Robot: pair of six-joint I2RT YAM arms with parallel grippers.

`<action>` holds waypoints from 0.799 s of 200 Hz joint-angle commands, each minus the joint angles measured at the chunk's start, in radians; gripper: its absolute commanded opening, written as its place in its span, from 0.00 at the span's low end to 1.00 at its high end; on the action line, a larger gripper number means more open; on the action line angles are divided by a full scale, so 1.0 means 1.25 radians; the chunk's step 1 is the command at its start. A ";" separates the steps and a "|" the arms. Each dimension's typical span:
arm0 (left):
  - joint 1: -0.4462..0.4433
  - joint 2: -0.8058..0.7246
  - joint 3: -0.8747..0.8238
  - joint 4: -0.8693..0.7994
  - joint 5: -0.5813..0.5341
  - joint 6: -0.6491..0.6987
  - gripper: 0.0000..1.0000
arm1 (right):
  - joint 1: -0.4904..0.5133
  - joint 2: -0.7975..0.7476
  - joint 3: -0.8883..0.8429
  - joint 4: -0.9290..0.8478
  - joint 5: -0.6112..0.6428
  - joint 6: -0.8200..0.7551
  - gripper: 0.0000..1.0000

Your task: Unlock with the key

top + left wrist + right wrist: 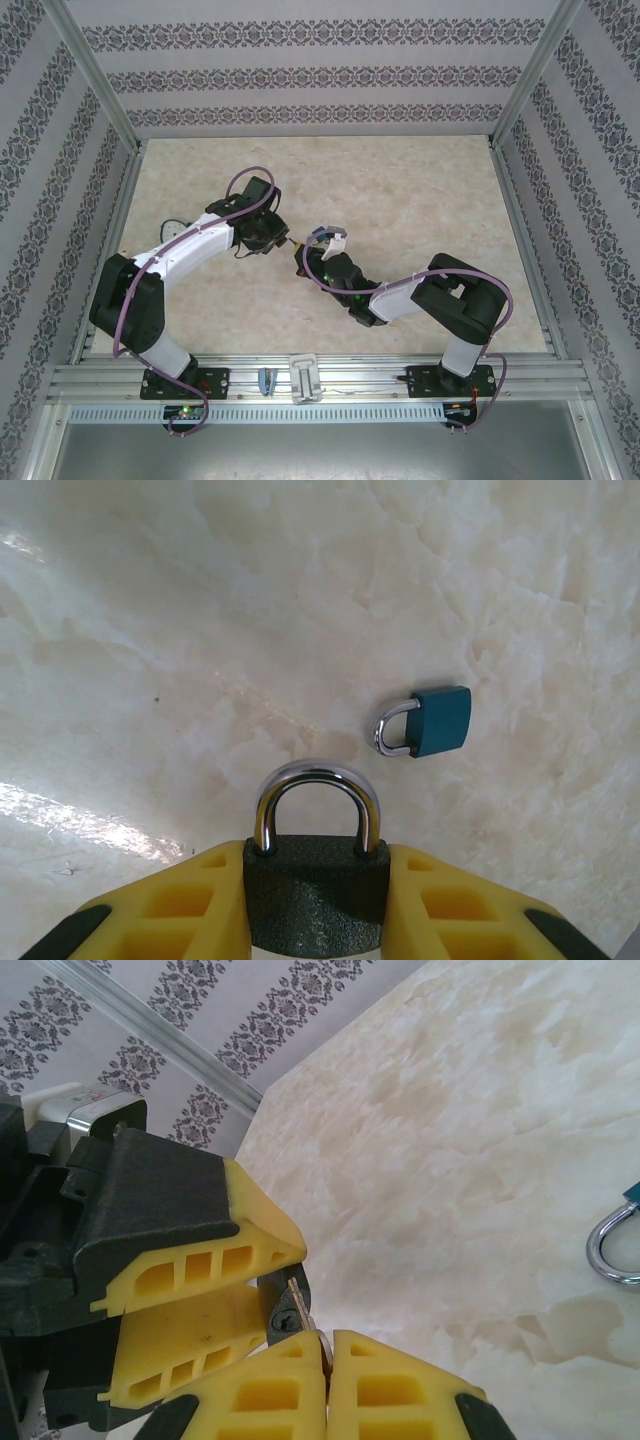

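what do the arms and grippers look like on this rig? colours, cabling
The left arm and right arm: white links, black joint housings, a purple cable looped along each. The left gripper and right gripper: yellow wedge fingers with rectangular cut-outs, black at the base.

One dark padlock (315, 900), one small teal padlock (440, 721), one key (298, 1314)
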 commanded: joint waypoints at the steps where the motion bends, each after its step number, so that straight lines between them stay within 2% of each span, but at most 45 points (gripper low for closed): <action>1: 0.016 -0.027 -0.005 0.014 0.001 -0.019 0.30 | 0.012 -0.007 0.001 0.028 -0.003 0.000 0.00; 160: 0.017 -0.013 0.019 0.030 0.032 -0.027 0.30 | 0.011 0.048 0.044 0.023 -0.024 0.002 0.00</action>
